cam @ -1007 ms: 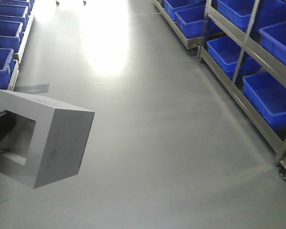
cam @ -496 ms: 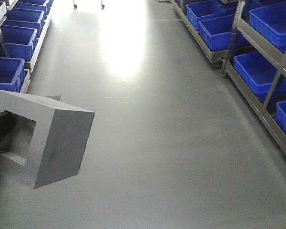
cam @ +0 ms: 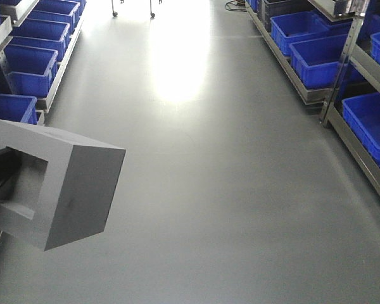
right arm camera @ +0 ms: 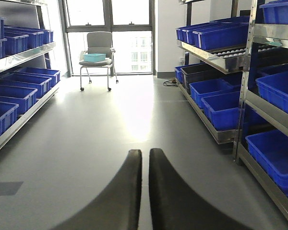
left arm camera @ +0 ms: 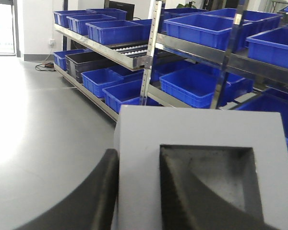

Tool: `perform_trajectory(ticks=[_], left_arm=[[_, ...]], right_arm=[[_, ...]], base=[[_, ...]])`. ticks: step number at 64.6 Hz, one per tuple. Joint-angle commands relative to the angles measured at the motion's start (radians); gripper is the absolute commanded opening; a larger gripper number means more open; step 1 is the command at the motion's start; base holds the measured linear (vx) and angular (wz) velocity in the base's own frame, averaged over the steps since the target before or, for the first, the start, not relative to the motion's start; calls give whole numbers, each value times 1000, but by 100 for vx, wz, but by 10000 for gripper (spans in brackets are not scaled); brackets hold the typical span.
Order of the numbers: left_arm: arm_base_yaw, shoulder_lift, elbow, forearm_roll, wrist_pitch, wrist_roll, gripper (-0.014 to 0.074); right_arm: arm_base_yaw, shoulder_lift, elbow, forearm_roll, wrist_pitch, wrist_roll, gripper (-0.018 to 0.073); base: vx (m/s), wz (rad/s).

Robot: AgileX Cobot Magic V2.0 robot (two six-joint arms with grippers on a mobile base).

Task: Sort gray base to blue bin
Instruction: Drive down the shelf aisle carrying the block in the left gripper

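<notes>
On left gripper, gray base, clamped

**Matt block, dull fingers, glossy floor**

The matte gray cube-like block has a dull, faintly grainy skin. In its recess, around one finger, the surface looks darker and rougher. The black curved fingers of the left gripper look like smooth matt plastic, as do the right gripper fingers. Beyond the fingertips the gray floor is smooth and glossy, mirroring light. To either side of the fingers, deep blue plastic crates shine slightly on bare metal racks.
</notes>
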Motion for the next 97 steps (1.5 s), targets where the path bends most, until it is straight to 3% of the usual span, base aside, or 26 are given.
perform_trajectory(ticks=[1,97], left_arm=[[-6,-1,-31,-3,-112,-4,39],[-6,-1,-31,-3,-112,-4,39]], right_arm=[[-4,-8,1,-6,-74,-7,-4],[-4,-8,1,-6,-74,-7,-4]], base=[[49,2],[43,6]])
